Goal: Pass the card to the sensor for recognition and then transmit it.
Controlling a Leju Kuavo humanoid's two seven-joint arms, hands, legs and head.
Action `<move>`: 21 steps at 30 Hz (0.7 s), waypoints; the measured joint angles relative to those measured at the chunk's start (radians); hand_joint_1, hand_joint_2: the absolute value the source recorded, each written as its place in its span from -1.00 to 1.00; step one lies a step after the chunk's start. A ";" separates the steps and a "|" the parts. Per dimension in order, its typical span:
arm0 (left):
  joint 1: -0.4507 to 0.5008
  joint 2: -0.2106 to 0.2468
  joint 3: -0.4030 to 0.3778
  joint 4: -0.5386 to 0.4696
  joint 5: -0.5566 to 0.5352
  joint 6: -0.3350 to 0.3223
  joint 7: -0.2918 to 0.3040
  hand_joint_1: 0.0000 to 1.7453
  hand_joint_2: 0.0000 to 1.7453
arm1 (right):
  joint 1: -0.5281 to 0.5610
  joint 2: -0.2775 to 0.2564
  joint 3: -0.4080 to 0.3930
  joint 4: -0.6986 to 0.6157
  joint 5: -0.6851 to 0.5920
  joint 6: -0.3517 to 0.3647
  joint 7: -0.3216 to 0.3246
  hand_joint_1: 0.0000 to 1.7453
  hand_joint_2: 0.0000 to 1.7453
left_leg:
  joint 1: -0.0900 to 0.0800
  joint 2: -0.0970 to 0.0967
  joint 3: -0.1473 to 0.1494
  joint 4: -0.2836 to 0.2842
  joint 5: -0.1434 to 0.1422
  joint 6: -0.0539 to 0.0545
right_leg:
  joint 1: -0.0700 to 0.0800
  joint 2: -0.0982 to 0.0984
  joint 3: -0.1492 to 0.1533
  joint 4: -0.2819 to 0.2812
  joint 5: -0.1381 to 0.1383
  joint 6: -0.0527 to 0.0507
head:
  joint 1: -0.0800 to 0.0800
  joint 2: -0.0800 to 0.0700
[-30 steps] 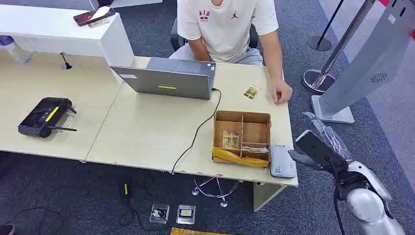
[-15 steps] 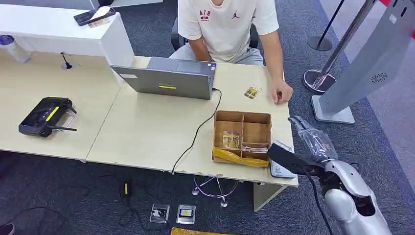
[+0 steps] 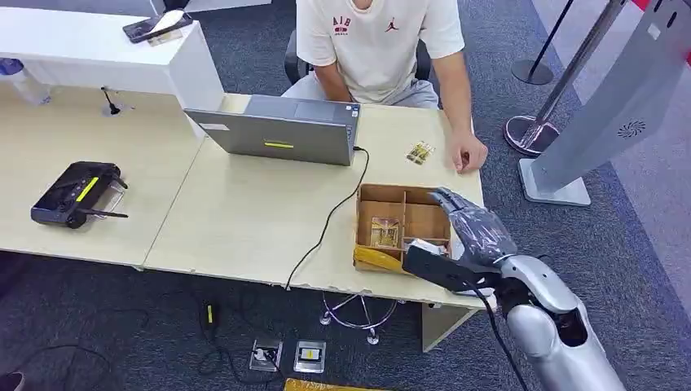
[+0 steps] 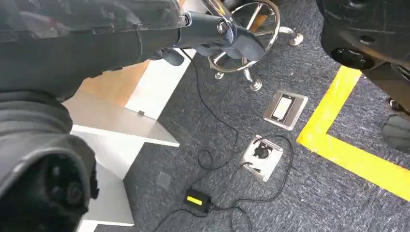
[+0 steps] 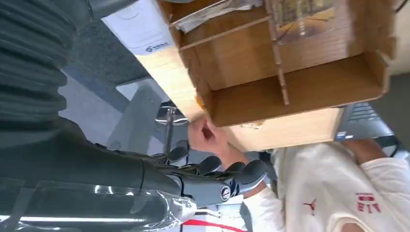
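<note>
Over the right edge of the wooden box, the right hand is being held with fingers spread, nothing gripped. A card is lying in a left compartment, leftward of the hand. The left hand is hanging low, its grip being unreadable.

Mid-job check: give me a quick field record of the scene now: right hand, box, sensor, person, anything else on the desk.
right hand: open, empty, over the right side of the box
wooden box: divided, near desk's front right corner; cards in compartments
card: lying in the box, not picked
white sensor: flat beside the box
person's hand: resting on desk
laptop: behind box
</note>
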State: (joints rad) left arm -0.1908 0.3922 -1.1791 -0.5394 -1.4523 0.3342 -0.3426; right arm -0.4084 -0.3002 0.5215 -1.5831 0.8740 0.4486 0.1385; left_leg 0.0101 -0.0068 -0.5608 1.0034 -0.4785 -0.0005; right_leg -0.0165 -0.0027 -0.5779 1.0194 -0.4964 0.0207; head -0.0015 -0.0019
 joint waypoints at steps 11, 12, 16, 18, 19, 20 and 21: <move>0.005 0.009 -0.002 -0.026 0.021 -0.012 0.000 -1.00 -1.00 | -0.010 0.022 0.030 0.002 0.006 -0.005 0.020 -1.00 1.00 | 0.000 0.000 0.000 0.000 0.000 0.000 | 0.000 0.000 0.000 0.000 0.000 0.000 | 0.000 0.000; 0.005 0.011 -0.002 -0.028 0.025 -0.012 0.000 -1.00 -1.00 | -0.010 0.022 0.030 0.004 0.011 -0.002 0.033 -1.00 1.00 | 0.000 0.000 0.000 0.000 0.000 0.000 | 0.000 0.000 0.000 0.000 0.000 0.000 | 0.000 0.000; 0.006 0.017 -0.002 -0.034 0.040 -0.011 0.000 -1.00 -1.00 | -0.004 0.021 0.032 0.009 0.047 -0.005 0.070 -1.00 1.00 | 0.000 0.000 0.000 0.000 0.000 0.000 | 0.000 0.000 0.000 0.000 0.000 0.000 | 0.000 0.000; 0.006 0.020 -0.002 -0.037 0.042 -0.011 0.000 -1.00 -1.00 | 0.003 0.021 0.035 0.015 0.057 -0.014 0.075 -1.00 1.00 | 0.000 0.000 0.000 0.000 0.000 0.000 | 0.000 0.000 0.000 0.000 0.000 0.000 | 0.000 0.000; 0.007 0.021 -0.002 -0.039 0.043 -0.012 0.001 -1.00 -1.00 | 0.006 0.021 0.037 0.018 0.059 -0.019 0.078 -1.00 1.00 | 0.000 0.000 0.000 0.000 0.000 0.000 | 0.000 0.000 0.000 0.000 0.000 0.000 | 0.000 0.000; 0.007 0.022 -0.002 -0.039 0.044 -0.012 0.003 -1.00 -1.00 | 0.008 0.021 0.042 0.021 0.064 -0.024 0.078 -1.00 1.00 | 0.000 0.000 0.000 0.000 0.000 0.000 | 0.000 0.000 0.000 0.000 0.000 0.000 | 0.000 0.000; 0.007 0.023 -0.002 -0.040 0.047 -0.012 0.004 -1.00 -1.00 | 0.010 0.021 0.044 0.024 0.068 -0.029 0.079 -1.00 1.00 | 0.000 0.000 0.000 0.000 0.000 0.000 | 0.000 0.000 0.000 0.000 0.000 0.000 | 0.000 0.000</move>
State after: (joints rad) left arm -0.1834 0.4147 -1.1807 -0.5798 -1.4053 0.3220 -0.3384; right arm -0.3981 -0.2796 0.5657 -1.5587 0.9419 0.4200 0.2171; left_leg 0.0102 -0.0067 -0.5606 1.0035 -0.4785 -0.0005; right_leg -0.0164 -0.0022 -0.5784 1.0193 -0.4965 0.0205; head -0.0019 -0.0019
